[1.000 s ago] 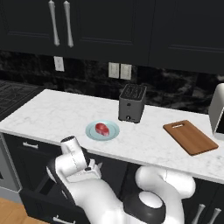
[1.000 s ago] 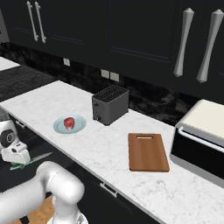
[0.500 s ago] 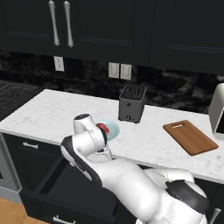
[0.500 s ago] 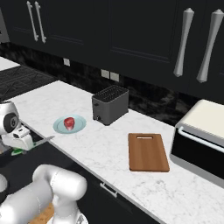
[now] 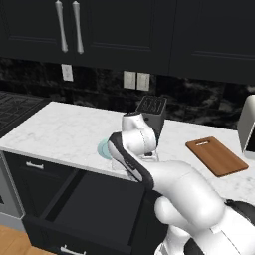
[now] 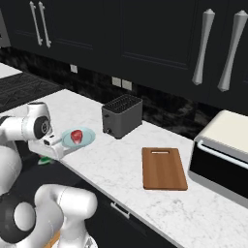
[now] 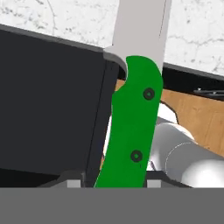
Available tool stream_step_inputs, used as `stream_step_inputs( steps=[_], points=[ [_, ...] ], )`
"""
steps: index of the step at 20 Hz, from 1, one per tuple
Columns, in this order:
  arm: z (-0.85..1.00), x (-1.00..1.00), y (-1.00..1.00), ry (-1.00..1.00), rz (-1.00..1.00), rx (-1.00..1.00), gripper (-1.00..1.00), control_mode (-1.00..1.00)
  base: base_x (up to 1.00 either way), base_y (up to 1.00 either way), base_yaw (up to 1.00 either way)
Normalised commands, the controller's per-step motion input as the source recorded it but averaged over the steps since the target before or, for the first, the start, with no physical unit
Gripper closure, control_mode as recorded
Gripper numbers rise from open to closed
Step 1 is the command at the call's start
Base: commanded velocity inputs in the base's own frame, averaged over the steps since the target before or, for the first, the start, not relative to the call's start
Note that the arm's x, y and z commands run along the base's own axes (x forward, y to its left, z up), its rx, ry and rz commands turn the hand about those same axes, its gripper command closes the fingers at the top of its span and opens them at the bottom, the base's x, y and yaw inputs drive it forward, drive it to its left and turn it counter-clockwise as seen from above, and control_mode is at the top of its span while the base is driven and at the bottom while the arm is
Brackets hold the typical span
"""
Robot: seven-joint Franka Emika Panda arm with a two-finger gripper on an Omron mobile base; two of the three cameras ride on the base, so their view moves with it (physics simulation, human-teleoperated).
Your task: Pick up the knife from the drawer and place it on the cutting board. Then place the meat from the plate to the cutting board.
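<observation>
My gripper [image 7: 114,181] is shut on the knife [image 7: 133,127], whose bright green handle runs up between the fingers with the grey blade [image 7: 142,26] pointing toward the marble counter. Seen from the right base, the gripper [image 6: 48,153] hangs at the counter's front edge, just in front of the plate [image 6: 86,141], with a bit of the green knife handle [image 6: 45,160] showing below the hand. The red-pink meat [image 6: 76,135] lies on that plate. The drawer [image 5: 84,199] stands open and dark below. Farther right lies the wooden cutting board [image 6: 163,167], bare.
A black toaster [image 6: 121,115] stands behind the plate, between it and the cutting board. A toaster oven [image 6: 224,155] sits at the counter's far right. My own arm [image 5: 149,169] blocks part of the plate [image 5: 103,148] in the left base view.
The hand has risen out of the drawer with the knife and swung right, from low by the drawer to counter-edge height beside the plate.
</observation>
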Motion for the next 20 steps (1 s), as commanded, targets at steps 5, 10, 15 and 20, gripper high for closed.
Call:
stream_step_inputs(
  steps=[5,10,15,20],
  points=[
    [0.06,0.17,-1.00,0.09,-0.04,0.00,1.00,-1.00,0.00,0.00,0.00],
    [-0.14,0.03,-1.00,0.05,-0.08,-0.03,1.00,-1.00,0.00,0.00,0.00],
    [-0.45,0.00,-0.83,-0.13,-0.04,-0.03,1.00,-1.00,0.00,0.00,0.00],
    [-0.19,0.14,-0.82,-0.34,0.07,0.00,1.00,-1.00,0.00,0.00,0.00]
  ],
)
